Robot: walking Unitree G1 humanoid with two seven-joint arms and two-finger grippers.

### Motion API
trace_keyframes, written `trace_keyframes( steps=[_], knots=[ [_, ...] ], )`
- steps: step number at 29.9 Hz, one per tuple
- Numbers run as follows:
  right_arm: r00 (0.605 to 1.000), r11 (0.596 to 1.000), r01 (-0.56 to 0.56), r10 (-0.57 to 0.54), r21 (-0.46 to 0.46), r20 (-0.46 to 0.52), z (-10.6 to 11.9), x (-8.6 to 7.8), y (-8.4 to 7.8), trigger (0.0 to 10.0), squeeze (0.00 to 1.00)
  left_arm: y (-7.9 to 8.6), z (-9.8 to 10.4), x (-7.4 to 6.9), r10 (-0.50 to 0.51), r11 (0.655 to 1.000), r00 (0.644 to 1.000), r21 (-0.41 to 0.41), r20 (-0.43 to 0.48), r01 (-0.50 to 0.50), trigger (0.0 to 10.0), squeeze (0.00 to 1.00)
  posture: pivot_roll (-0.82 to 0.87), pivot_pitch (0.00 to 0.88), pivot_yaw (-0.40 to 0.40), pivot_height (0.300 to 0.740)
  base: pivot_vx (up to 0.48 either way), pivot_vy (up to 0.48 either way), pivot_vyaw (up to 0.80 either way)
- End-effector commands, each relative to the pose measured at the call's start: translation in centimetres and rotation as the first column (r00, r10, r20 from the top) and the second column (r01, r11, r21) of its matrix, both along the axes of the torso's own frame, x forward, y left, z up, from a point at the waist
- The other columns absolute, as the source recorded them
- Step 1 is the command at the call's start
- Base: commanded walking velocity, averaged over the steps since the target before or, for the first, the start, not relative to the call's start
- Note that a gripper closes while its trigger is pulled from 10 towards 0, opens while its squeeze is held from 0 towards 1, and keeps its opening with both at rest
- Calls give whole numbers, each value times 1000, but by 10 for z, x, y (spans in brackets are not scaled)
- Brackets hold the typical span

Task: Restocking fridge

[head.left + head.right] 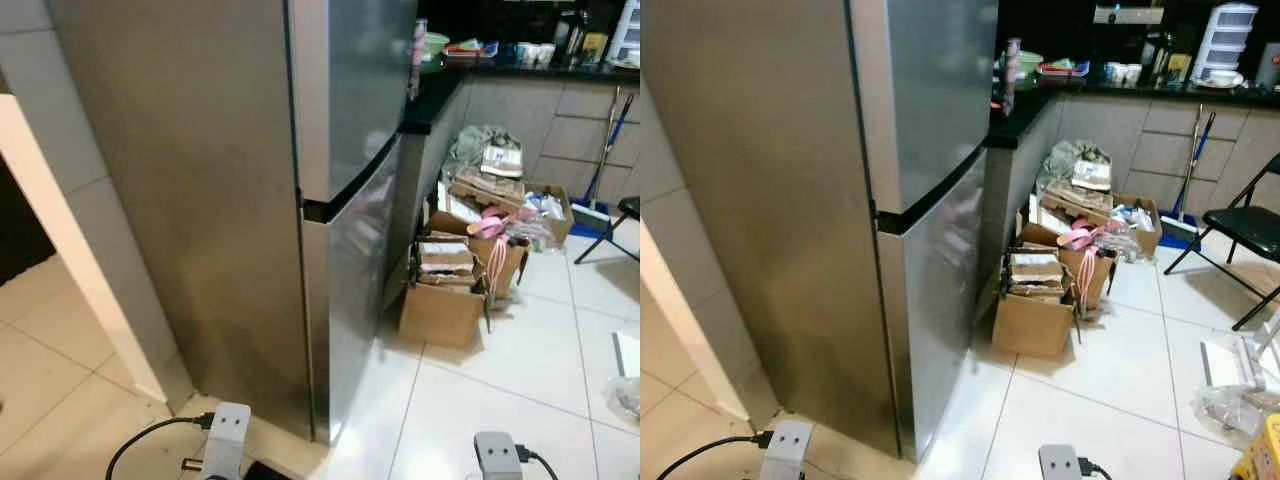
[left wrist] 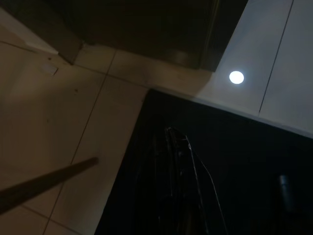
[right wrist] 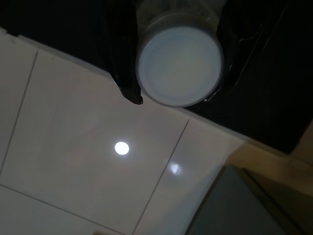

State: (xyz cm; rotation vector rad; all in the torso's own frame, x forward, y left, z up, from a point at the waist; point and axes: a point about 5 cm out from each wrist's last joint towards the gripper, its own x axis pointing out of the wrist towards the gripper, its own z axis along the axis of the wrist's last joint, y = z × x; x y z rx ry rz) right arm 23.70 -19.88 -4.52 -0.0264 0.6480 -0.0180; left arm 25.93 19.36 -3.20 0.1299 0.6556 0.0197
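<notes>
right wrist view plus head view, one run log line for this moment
stage: approach | fridge: doors shut | right gripper: shut on white round container | left gripper: idle

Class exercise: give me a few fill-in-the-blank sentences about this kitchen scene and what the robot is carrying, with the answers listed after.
1. Both doors of the steel fridge are ____.
2. In the right wrist view, the right tool is shut on a round white ____.
3. The cardboard boxes sit on the tiled ____ beside the fridge.
4. A black folding ____ stands at the right of the right eye view.

Missing words: closed; container; floor; chair
</notes>
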Motion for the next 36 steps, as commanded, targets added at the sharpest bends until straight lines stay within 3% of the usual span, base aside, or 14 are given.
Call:
trace_keyframes(
  steps=[1, 19, 36],
  knots=[
    [1000, 1000, -7, 7, 4, 4, 0, 1, 3, 10000, 0, 3, -2, -3, 9, 1000, 1000, 6, -3, -8, 10000, 0, -31, 45, -4, 740, 364, 0, 0],
    [1000, 1000, 6, -6, 10, 2, -1, -2, 3, 10000, 0, 2, 0, -1, -15, 1000, 1000, 14, 8, 15, 10000, 0, -35, 48, 6, 740, 349, 0, 0],
    [1000, 999, 30, -30, 24, -2, -5, -8, 4, 10000, 0, -7, 2, 1, -98, 995, 994, -2, 45, 98, 10000, 0, -49, 74, 24, 740, 0, -28, 0]
  ],
)
